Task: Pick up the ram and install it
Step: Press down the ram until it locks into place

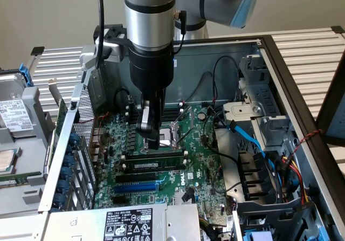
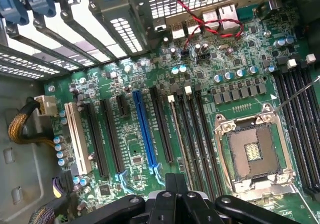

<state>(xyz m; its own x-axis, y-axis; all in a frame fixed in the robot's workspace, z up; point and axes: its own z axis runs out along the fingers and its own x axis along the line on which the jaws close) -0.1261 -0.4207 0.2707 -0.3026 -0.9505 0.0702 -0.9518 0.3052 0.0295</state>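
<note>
Clearly, gripper (image 1: 153, 143) jaws closed, empty, above ram (image 1: 155, 166); labels unreadable.

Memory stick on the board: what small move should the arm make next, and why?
Probably a short, gentle push straight down. The gripper is shut and holds nothing, with its tips just over the memory stick, which stands on edge in a black slot near the processor socket. I cannot tell whether the stick is fully seated, so press lightly.

Open computer case (image 1: 280, 63), green motherboard (image 1: 199, 160) with empty processor socket (image 2: 252, 156), blue expansion slot (image 2: 145, 129), blue cable (image 1: 250, 141), power supply label (image 1: 128, 223), red wire (image 2: 200, 13).
</note>
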